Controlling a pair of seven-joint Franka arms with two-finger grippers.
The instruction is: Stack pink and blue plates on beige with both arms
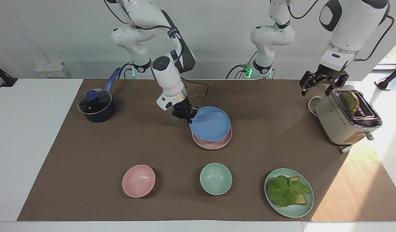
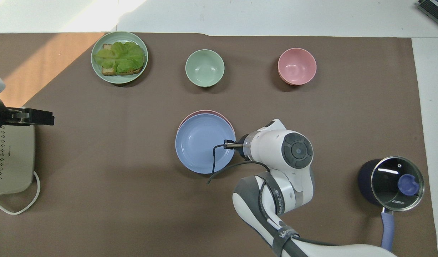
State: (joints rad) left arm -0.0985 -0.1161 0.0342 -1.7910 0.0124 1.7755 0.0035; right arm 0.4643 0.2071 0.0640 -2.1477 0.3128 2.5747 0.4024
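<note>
My right gripper [image 1: 188, 118] [image 2: 229, 144] is shut on the rim of the blue plate [image 1: 211, 124] [image 2: 201, 142], at the edge toward the right arm's end. The blue plate hangs slightly tilted right over the pink plate [image 1: 214, 144] [image 2: 204, 112] and covers most of it. Whether the two touch I cannot tell. The pink plate lies on the brown mat mid-table. The beige plate is hidden. My left gripper [image 1: 316, 91] [image 2: 49, 119] waits open and empty in the air over the toaster [image 1: 346, 117].
A lidded dark pot [image 1: 95, 106] stands near the robots at the right arm's end. Farther from the robots than the plates are a pink bowl [image 1: 138, 180], a green bowl [image 1: 215, 178] and a green plate [image 1: 301, 209] with lettuce and toast.
</note>
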